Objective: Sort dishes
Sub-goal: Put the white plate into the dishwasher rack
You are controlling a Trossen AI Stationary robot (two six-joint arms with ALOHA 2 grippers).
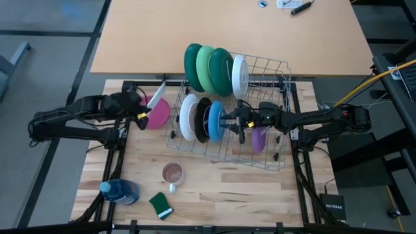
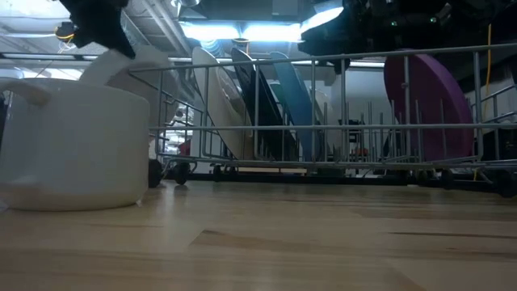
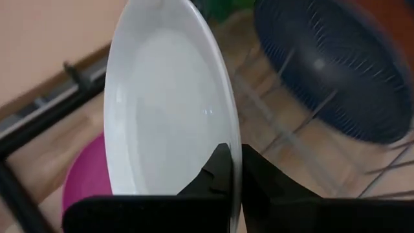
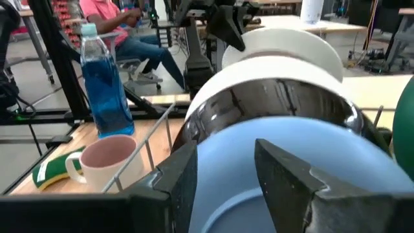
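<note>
High view: the left gripper (image 1: 144,112) is clamped on a white plate (image 1: 156,96) left of the wire rack (image 1: 273,68), above a pink plate (image 1: 159,113).

Right wrist view: the right gripper (image 4: 223,169), fingers apart, straddles the racked blue plate (image 4: 284,175).

Left pincer (image 1: 142,114) clamped, right pincer (image 1: 232,121) agape

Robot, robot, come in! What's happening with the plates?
Left end effector shut on white plate, left of rack. Right end effector open, straddling blue plate in rack. Pink plate on the table below the white plate.
</note>
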